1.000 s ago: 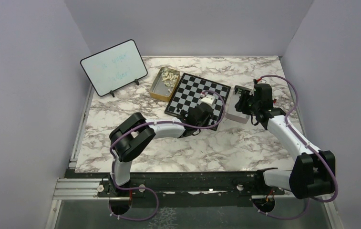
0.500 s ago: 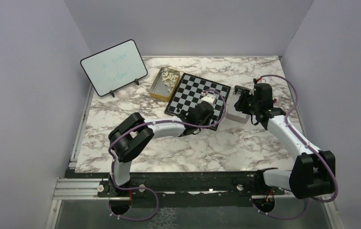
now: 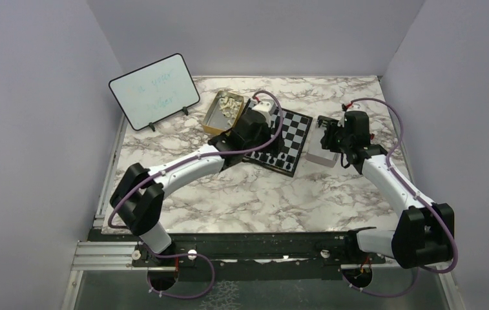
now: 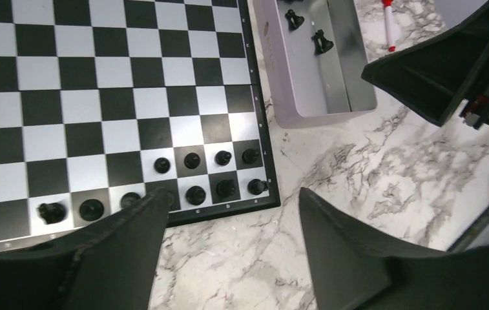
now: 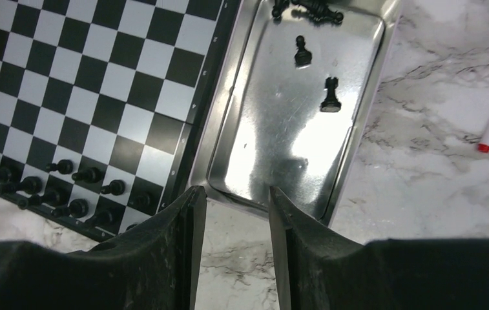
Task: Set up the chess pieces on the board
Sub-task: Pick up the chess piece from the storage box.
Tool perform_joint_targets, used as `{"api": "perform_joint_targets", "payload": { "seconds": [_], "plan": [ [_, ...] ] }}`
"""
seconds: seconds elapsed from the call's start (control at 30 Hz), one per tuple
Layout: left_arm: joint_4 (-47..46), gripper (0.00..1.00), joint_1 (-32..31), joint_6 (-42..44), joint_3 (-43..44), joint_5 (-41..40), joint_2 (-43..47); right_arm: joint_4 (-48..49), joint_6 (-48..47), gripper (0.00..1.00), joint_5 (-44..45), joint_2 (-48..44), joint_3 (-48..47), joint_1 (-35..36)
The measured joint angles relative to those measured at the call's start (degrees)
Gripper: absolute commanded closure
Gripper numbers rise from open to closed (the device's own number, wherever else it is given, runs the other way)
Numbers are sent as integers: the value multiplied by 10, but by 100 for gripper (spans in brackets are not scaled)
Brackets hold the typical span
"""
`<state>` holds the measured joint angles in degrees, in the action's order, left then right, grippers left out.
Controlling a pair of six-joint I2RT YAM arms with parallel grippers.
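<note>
The chess pieces point(image 4: 192, 159) already set were black ones, standing in two part-filled rows along the near edge of the board point(image 4: 99, 84), bunched toward its right corner. More black ones lay in the silver tin point(image 5: 280, 129) just beside the board's right side, two standing apart and a few tumbled together at its far end. The cream pieces point(image 3: 230, 103) sat untouched in the gold tin point(image 3: 214, 116) at the board's far left corner.

Your left gripper point(image 4: 232, 200) hung over the board with its jaws spread wide and nothing between them. Your right gripper point(image 5: 236, 194) hovered above the silver tin's near rim, jaws parted and empty.

You had two risks. A low sweep of the left arm or its cable across the near rows could topple the tiny chessmen. Over the tin, the right jaws could slip on a small piece or catch two from the tangled heap, and a nudge on the rim could slide the tin into the board.

A second before, your left wrist sat low at the board's near edge with its jaws nearly closed. It had since let go and swung toward the gold tin. The right arm had barely shifted.
</note>
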<state>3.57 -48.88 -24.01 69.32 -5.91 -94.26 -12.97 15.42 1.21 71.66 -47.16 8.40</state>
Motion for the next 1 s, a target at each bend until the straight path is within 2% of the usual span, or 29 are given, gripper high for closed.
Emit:
{"api": "perform_joint_targets", "payload": {
  "seconds": [0.07,0.1,0.23,0.33,0.43,0.7,1.0],
  "plan": [
    [12,4,33,-6,-1,38,24,0,-14,57,19,6,-10,0],
    [18,1,46,-8,-1,53,33,0,-20,57,29,13,-18,0],
    [51,1,108,-5,-9,102,80,-1,-42,57,67,65,-62,0],
    [90,1,131,19,-17,118,123,-3,-56,56,92,114,-90,-3],
    [116,1,133,48,-31,121,161,-8,-69,56,113,153,-106,-3],
    [138,1,132,112,-153,80,271,-25,-92,63,160,222,-144,-7],
    [153,1,133,141,-183,33,280,-37,-109,64,184,275,-177,-10]
  ]
}}
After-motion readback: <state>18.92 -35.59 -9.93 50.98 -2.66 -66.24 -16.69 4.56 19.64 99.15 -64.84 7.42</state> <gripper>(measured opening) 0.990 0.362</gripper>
